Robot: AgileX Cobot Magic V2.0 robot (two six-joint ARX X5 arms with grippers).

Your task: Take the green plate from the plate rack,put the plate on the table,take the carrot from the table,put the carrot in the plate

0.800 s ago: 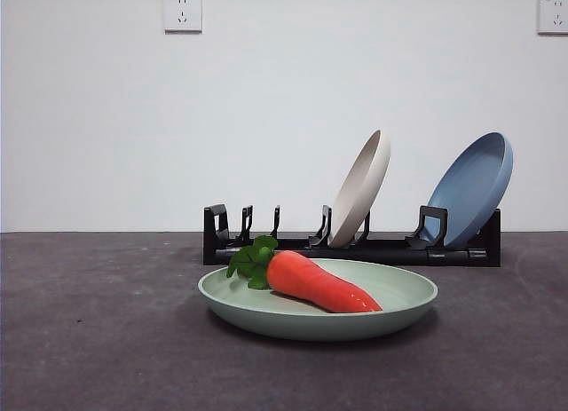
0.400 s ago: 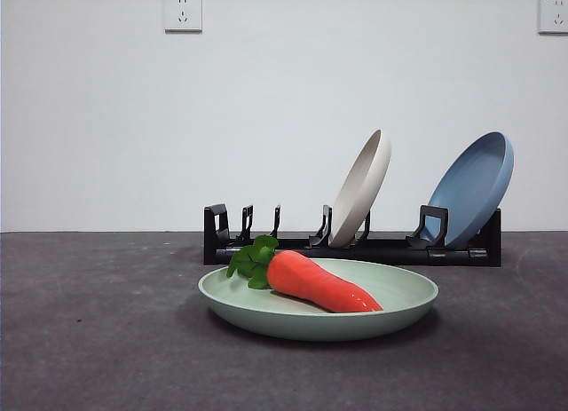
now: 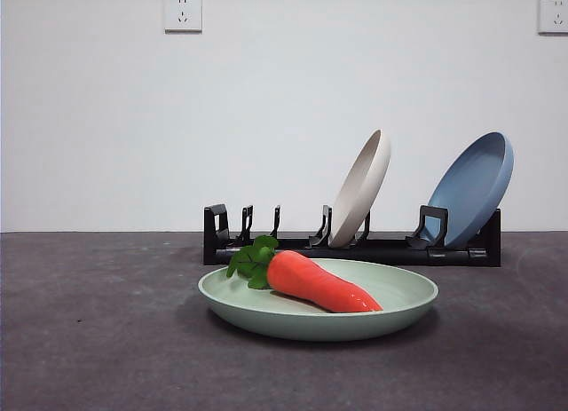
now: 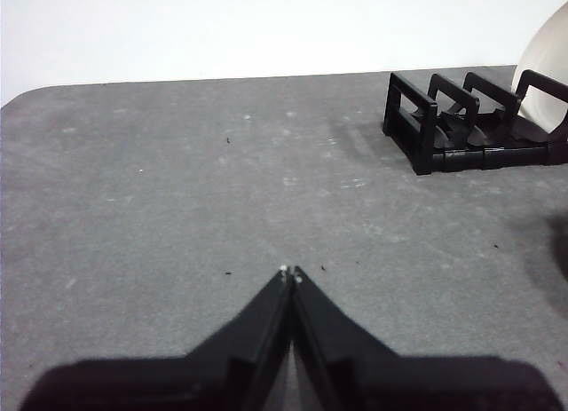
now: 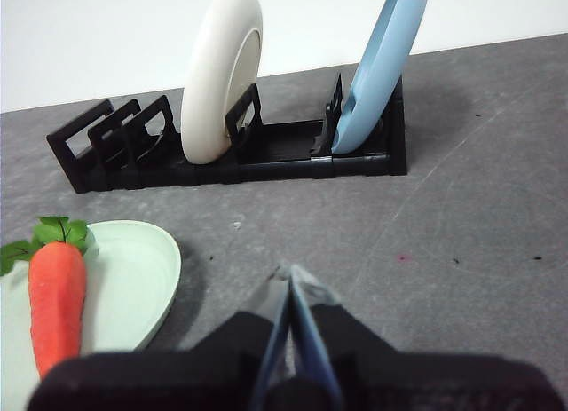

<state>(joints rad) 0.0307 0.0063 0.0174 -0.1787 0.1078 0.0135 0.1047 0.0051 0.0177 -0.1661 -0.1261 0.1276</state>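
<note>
The carrot [image 3: 319, 283] lies in the green plate [image 3: 390, 315] on the bench [image 3: 98, 331]. My left hand [image 4: 290, 272] and right hand [image 5: 290, 273] are both pressed together, pinching nothing.

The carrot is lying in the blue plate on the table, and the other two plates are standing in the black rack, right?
Not quite. The carrot lies in the green plate on the table, as the front view shows. The blue plate stands in the black rack with the beige plate.

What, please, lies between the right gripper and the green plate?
Only bare table: the right wrist view shows nothing between the shut right gripper and the green plate.
</note>
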